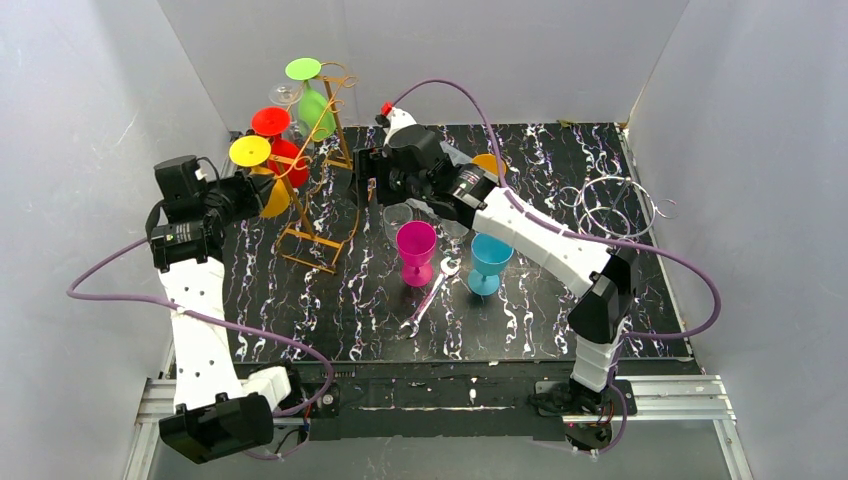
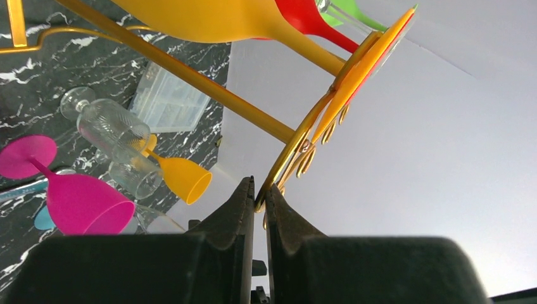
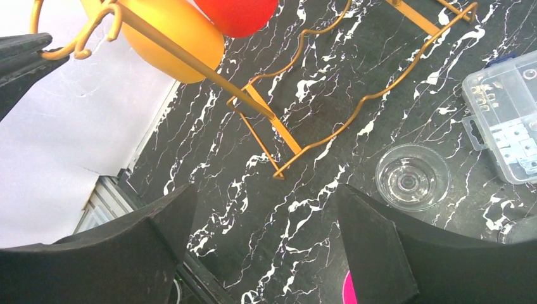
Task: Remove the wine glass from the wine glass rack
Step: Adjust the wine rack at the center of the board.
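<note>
Left jaws pinch gold wire glass rack (image 2: 190, 79); right jaws spread wide, empty. At your 12 o'clock, the yellow plastic wine glass (image 2: 209, 16) is cropped.

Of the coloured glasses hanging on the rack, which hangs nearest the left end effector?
The yellow glass, at the rack end beside the left end effector; red glass and green glass hang farther along.

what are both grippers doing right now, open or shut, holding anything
Left gripper: shut, pinching a wire end of the gold wine glass rack.
Right gripper: open, holding nothing.
</note>
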{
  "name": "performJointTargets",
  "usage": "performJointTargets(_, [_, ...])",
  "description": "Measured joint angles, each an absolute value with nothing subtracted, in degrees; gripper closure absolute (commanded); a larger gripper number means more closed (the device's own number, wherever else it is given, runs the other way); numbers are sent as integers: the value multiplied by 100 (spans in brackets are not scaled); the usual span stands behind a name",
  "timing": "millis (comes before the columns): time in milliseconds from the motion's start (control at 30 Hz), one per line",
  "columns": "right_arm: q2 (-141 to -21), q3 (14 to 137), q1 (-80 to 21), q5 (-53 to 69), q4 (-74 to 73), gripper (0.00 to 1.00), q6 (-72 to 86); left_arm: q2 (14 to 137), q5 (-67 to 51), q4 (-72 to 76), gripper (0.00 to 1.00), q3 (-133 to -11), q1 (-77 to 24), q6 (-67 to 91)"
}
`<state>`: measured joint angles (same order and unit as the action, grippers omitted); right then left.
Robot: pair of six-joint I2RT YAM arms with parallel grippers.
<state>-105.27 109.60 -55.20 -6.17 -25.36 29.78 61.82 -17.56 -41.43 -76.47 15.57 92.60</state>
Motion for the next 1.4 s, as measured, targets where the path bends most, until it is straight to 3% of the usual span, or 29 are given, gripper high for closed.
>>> performJointTargets(933, [-10156,10781,-5520,-1057,-2753,10,2825,7030,-1275,-2613,100,-7546,104,10556])
performJointTargets(1400, [-10156,10779,-5520,-1125,-2871,11,2825,7078,-972,-2604,100,-7592,-362,10940])
